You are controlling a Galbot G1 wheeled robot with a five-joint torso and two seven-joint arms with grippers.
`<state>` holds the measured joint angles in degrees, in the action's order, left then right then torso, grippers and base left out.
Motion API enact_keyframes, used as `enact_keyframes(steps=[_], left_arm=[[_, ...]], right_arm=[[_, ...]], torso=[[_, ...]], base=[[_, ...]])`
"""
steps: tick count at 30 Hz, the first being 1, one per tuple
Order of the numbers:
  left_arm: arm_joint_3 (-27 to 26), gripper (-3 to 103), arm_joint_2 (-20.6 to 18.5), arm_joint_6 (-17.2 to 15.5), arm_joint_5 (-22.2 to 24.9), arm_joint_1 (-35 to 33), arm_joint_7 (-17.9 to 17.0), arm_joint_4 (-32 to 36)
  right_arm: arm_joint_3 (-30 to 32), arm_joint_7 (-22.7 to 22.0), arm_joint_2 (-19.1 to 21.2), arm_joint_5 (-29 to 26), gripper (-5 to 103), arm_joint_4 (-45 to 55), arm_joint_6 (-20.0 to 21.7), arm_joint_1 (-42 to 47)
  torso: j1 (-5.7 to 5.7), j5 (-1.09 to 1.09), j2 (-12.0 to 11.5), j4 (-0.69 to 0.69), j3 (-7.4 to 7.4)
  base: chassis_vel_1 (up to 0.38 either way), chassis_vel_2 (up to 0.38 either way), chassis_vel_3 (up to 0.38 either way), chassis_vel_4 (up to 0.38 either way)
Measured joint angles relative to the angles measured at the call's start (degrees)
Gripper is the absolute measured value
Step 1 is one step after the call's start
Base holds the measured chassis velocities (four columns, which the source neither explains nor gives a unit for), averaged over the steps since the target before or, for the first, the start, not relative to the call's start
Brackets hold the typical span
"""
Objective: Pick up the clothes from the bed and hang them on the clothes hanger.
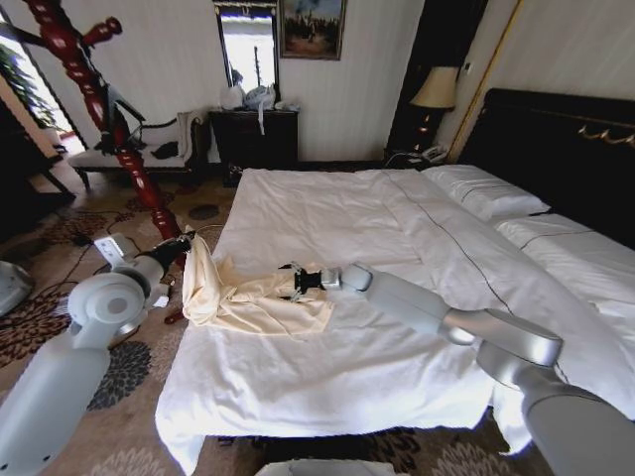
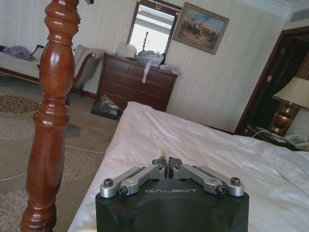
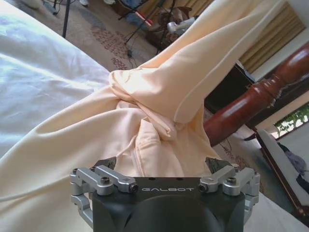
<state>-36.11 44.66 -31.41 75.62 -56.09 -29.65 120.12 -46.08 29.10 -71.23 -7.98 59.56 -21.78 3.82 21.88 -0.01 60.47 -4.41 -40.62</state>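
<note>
The clothes (image 1: 253, 297) lie bunched at the bed's (image 1: 327, 228) near left corner, one end lifted. Left gripper (image 1: 187, 241): fingers closed together, pinching the raised cream fabric edge beside the clothes hanger (image 1: 104, 109). Right gripper (image 1: 295, 281): jaws spread wide, fingertips (image 3: 107, 163) moving above the garment's crumpled middle on the duvet.

Cream-yellow clothes (image 1: 248, 297) bunched at the bed's (image 1: 397, 238) left edge, one end lifted upward. White duvet, dark stitched line. Dark-red clothes hanger (image 1: 99, 109) stands just beside that edge.
</note>
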Motion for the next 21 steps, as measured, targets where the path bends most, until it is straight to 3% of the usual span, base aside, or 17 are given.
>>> enact_keyframes(steps=[3, 6, 8, 12, 15, 21], left_arm=[[-0.4, 2, 0.0, -0.1, 0.1, -0.3, -0.1, 0.2], [-1.0, 2, -0.2, -0.3, 0.7, -0.7, -0.4, 0.8], [-1.1, 2, -0.2, -0.4, 0.8, -0.8, -0.5, 0.9], [-1.6, 2, -0.5, -0.5, 0.8, -1.3, -0.6, 1.3], [-1.8, 2, -0.5, -0.5, 0.9, -1.4, -0.6, 1.4], [-2.3, 2, -0.4, -0.5, 1.1, -2.1, -0.6, 1.6]], right_arm=[[0.1, 0.1, -2.0, 1.6, 103, -1.8, -0.8, 0.3], [0.3, 0.5, -3.3, 2.6, 89, -3.7, -1.9, 0.6], [0.4, 0.6, -3.4, 2.8, 89, -4.2, -2.3, 0.6], [1.2, 1.2, -3.7, 4.5, 67, -5.8, -3.5, 0.6], [1.9, 1.9, -4.2, 6.1, 62, -6.8, -4.4, 0.4], [3.2, 4.2, -4.8, 9.7, 35, -8.8, -6.5, 0.8]], torso=[[0.00, -0.01, 0.0, -0.03, 0.00], [0.00, 0.00, 0.0, -0.06, 0.00], [0.00, 0.00, 0.0, -0.07, 0.00], [0.00, 0.00, 0.0, -0.05, 0.01], [-0.01, 0.01, 0.0, -0.06, 0.01], [0.00, 0.01, 0.0, -0.05, 0.01]], base=[[0.000, 0.000, 0.000, 0.000], [0.000, 0.000, 0.000, 0.000], [0.000, 0.000, 0.000, 0.000], [0.000, 0.000, 0.000, 0.000], [0.000, 0.000, 0.000, 0.000], [0.000, 0.000, 0.000, 0.000]])
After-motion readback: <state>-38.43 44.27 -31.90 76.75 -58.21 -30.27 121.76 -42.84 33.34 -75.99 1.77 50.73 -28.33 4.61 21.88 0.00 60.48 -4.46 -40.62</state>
